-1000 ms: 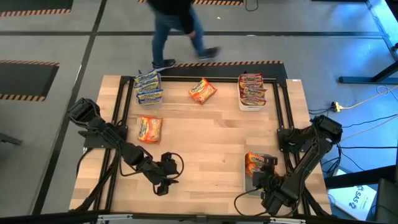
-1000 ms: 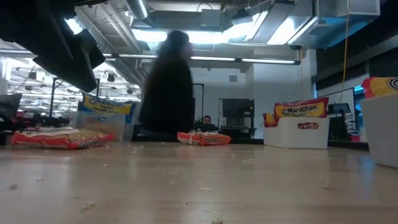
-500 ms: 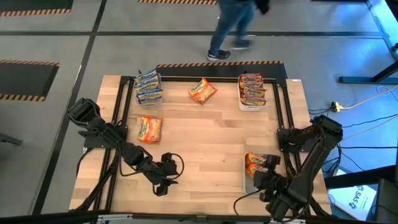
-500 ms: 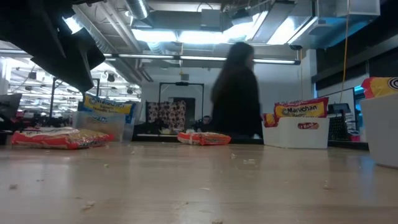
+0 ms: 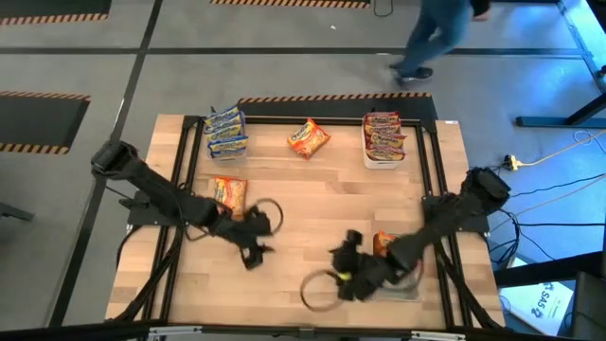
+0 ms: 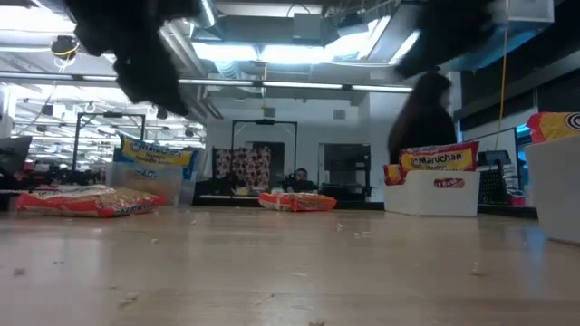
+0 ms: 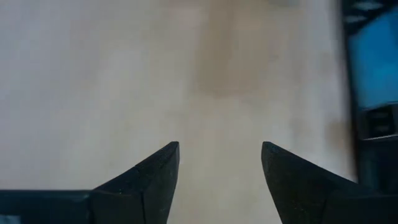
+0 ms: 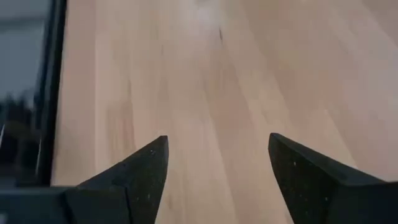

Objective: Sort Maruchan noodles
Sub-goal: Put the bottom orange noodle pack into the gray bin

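Both your grippers, left [image 5: 254,248] and right [image 5: 348,265], hang empty with fingers spread over the table [image 5: 312,204]. Two orange noodle packets stay loose: one [image 5: 227,196] beside the left gripper, one [image 5: 308,138] between the far tubs. You're between picks; fetch the nearer.

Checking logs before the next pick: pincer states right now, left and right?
Left pincer: open, empty, over bare wooden table.
Right pincer: open, empty, also over bare table.
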You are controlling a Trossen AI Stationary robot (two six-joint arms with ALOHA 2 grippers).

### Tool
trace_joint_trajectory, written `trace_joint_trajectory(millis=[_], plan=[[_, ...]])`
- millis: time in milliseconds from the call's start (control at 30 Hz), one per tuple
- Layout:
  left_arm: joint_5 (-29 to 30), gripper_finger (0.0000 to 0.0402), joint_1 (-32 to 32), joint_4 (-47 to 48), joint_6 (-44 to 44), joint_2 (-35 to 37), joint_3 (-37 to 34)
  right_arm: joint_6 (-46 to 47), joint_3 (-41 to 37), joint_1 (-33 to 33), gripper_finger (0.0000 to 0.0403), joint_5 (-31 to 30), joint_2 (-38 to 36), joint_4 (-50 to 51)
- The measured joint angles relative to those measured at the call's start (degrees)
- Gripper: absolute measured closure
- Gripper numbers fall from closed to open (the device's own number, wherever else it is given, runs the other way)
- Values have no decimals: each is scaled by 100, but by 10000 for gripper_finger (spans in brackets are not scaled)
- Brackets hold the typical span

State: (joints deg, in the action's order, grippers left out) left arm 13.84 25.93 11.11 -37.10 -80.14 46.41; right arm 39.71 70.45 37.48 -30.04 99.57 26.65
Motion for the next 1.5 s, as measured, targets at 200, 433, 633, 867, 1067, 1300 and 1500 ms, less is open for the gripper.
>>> trace_joint_trajectory(millis=[200,433,633,867,1067,1300,1500], plan=[[827,184,-293,2743,-1136,1096,-7,-264,-1120,-766,142,425,2,-2771],[1167,186,-1004,5098,-3604,1284,-367,-339,-1721,-1030,142,453,2,-4179],[831,186,-1827,3708,-3290,1275,-1061,-405,-1733,-1014,142,203,2,-4170],[777,186,-2412,3144,-3141,1216,-1495,-401,-1733,-926,142,310,4,-4137],[381,186,-2432,2355,-2445,1179,-1775,-423,-1733,-809,142,241,4,-4019],[-684,186,-1887,503,-321,1176,-1834,-507,-1733,-824,142,238,6,-3933],[-830,186,-1182,-508,898,1063,-1832,-551,-1733,-824,142,251,5,-3932]])
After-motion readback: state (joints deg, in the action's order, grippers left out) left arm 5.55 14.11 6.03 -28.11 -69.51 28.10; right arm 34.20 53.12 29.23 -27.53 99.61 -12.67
